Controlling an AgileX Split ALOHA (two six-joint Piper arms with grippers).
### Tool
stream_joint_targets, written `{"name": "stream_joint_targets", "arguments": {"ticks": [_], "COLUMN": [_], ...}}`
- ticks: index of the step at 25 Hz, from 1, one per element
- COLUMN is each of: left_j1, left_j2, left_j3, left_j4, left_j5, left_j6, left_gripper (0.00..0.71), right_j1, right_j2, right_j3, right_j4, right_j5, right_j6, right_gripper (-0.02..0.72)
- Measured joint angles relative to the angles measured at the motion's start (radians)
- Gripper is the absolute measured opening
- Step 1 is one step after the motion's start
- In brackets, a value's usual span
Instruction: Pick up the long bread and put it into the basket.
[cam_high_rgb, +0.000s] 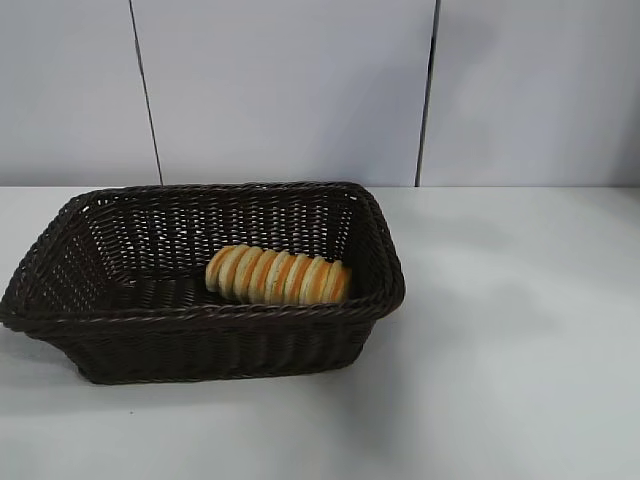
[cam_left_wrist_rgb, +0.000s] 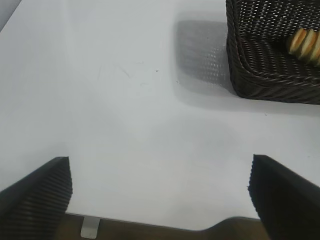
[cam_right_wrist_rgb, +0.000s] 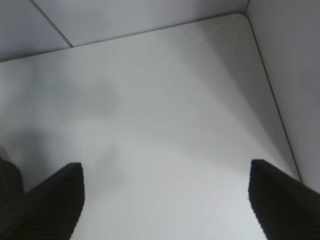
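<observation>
left hand (cam_left_wrist_rgb: 160, 200) spread, right hand (cam_right_wrist_rgb: 165, 200) spread

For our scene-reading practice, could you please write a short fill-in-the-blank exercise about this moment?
1. The long bread lies inside the ____.
2. The basket stands on a ____ table.
3. The left gripper hangs over bare table with its jaws ____.
4. Between the right gripper's jaws there is ____.

Missing words: basket; white; open; nothing
</observation>
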Motion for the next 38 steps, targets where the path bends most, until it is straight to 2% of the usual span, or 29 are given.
{"name": "stream_joint_targets", "arguments": {"ticks": [5,11,16,21,25,38], "left_j1": [0.0,0.0,0.0,0.0,0.0,-0.009], "left_j2": [0.0,0.0,0.0,0.0,0.0,0.0], "left_j3": [0.0,0.0,0.0,0.0,0.0,0.0], "left_j4": [0.0,0.0,0.0,0.0,0.0,0.0], "left_j5": [0.0,0.0,0.0,0.0,0.0,0.0], "left_j6": [0.0,0.0,0.0,0.0,0.0,0.0], "left_gripper": [0.694,0.694,0.694,0.694,0.694,0.694], "right_j1": [0.007,0.053,0.053,0.053,0.053,0.053], "right_j2": [-0.366,-0.794,-0.931,-0.938,-0.938,-0.938], "right_j3": [0.11,0.549,0.891,1.124,1.213,1.217], "right_j4": [-0.004,-0.011,-0.011,0.001,-0.011,-0.021], "right_j5": [0.0,0.002,-0.004,-0.15,-0.168,-0.182], "right_j6": [-0.006,-0.019,-0.021,-0.008,-0.004,0.0], "right_gripper": [0.61,0.61,0.61,0.61,0.61,0.61]}}
